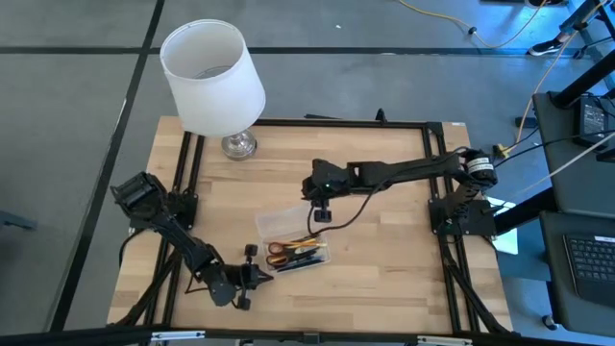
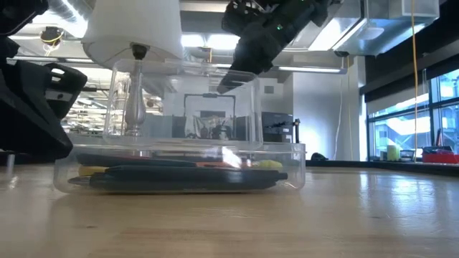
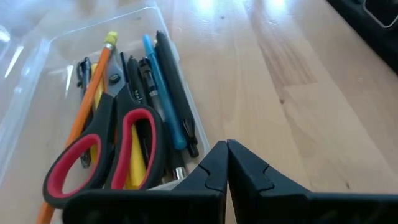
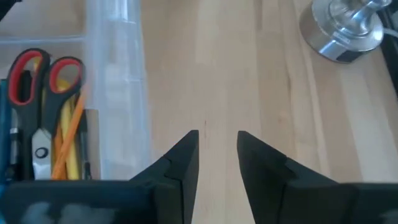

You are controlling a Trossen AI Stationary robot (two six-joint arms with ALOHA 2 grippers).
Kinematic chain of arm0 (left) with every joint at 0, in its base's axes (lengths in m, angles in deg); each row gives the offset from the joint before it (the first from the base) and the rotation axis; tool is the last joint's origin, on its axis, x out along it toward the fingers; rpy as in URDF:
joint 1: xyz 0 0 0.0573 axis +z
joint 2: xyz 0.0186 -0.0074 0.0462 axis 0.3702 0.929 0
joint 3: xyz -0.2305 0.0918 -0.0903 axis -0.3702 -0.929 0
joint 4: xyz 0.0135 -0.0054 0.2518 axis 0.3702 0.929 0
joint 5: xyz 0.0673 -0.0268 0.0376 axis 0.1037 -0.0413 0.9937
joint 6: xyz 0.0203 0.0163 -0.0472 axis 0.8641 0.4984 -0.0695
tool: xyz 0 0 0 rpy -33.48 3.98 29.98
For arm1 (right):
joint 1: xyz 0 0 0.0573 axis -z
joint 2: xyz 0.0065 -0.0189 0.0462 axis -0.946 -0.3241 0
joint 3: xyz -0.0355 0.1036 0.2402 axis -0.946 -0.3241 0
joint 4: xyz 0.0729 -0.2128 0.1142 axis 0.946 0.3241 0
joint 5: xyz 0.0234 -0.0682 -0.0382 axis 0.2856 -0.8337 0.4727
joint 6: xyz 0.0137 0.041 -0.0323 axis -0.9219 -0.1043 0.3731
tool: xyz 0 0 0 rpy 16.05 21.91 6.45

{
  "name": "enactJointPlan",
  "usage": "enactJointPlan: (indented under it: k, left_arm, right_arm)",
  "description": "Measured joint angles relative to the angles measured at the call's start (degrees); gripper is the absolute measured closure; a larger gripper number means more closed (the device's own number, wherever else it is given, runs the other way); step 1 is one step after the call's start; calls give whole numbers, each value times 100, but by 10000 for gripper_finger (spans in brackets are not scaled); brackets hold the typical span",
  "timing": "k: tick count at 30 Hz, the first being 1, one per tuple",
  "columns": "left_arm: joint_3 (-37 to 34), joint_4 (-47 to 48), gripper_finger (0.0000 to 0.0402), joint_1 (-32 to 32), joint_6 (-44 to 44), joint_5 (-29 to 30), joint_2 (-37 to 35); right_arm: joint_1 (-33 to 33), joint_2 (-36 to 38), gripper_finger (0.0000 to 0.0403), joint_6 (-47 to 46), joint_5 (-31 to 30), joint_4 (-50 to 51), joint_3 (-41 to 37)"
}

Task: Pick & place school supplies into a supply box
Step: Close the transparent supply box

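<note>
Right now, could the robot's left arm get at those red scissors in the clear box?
Probably yes: the left gripper sits shut beside the box, whose top is open, and the scissors lie on top, uncovered.

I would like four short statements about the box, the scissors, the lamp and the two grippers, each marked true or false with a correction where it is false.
1. The red-handled scissors lie inside the supply box. True.
2. The right gripper grips a pencil. False: there is a gap between its fingers with nothing in it, and it hangs above bare wood beside the box.
3. The left gripper has its fingers pressed together, empty, near the box's end. True.
4. The lamp lies tipped over on the table. False: it stands upright at the far edge of the table, its shade up.
</note>
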Motion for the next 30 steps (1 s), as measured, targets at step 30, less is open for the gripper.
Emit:
enactJointPlan:
  k: [30]
  left_arm:
    - [-2,35,400,0,-13,456,0]
  right_arm:
    - [-956,-175,289,-1056,1053,19,3]
